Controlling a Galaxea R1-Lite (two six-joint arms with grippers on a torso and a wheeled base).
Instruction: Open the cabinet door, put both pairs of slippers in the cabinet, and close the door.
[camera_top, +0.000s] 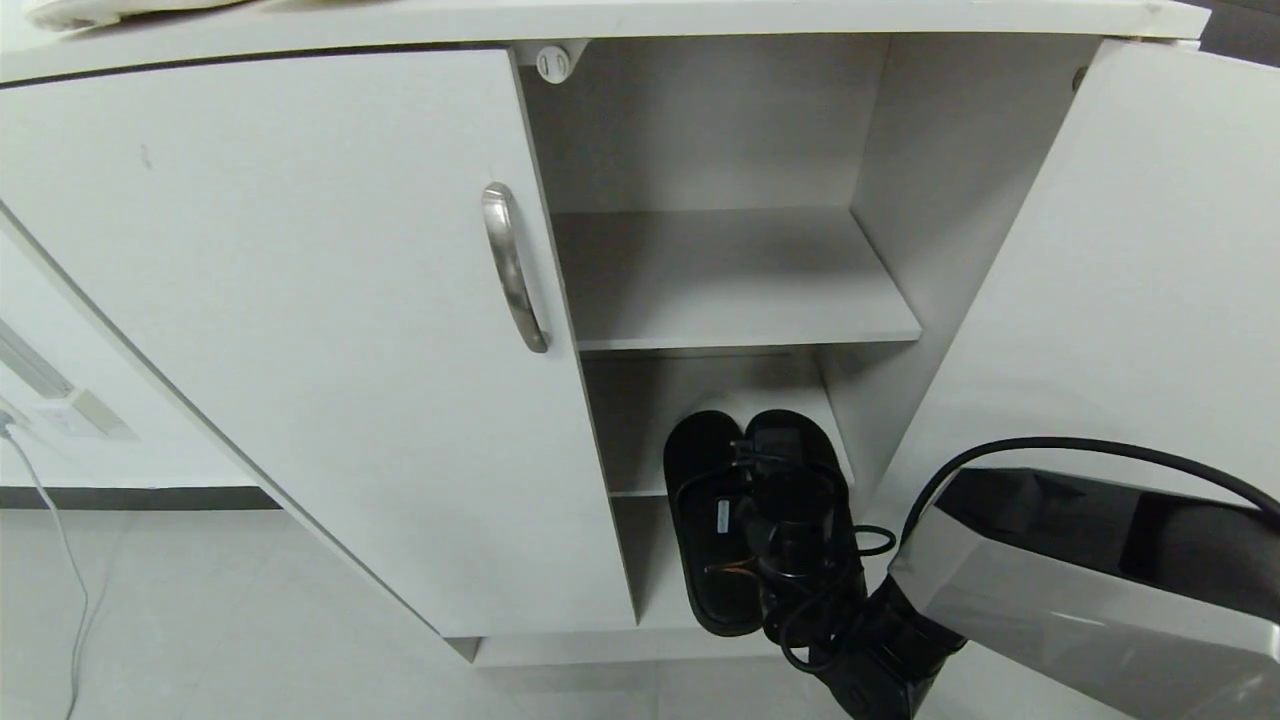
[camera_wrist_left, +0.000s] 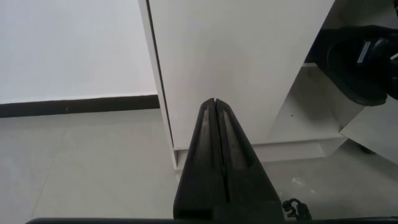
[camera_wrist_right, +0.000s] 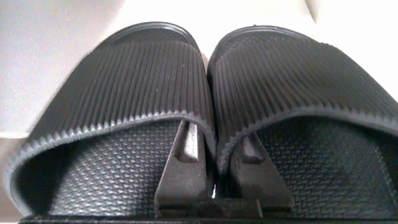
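While the right door (camera_top: 1130, 280) stands swung wide, your cabinet (camera_top: 950, 170) shows its right half: a broad shelf (camera_top: 730, 290) up high and a low shelf (camera_top: 635, 480) beneath it. One pair of black slippers (camera_top: 715, 520) sits at that lower level, toes pointed into the cabinet and heels jutting out past the opening toward you. Whether the soles rest on the low shelf cannot be told. The left door (camera_top: 280, 330) is shut, its metal handle (camera_top: 513, 265) upright near the edge.

Your right gripper (camera_wrist_right: 219, 140) is at the heel end of the pair, its arm coming in low from the right and crossing in front of the right door. The wrist camera shows the slippers side by side, one of the fingers (camera_wrist_right: 186, 165) tucked under each ribbed strap, with the two adjoining inner walls pinched between them. You are clamped on the pair. The toes lie ahead of the fingertips, and the footbeds spread out to either side of them.

Your left gripper (camera_wrist_left: 214, 102) hangs low over the floor (camera_wrist_left: 81, 168), fingers pressed flat together with nothing between them. Ahead of its fingertips is the foot of the left door. The slipper heels lie well apart from it, toward your right.
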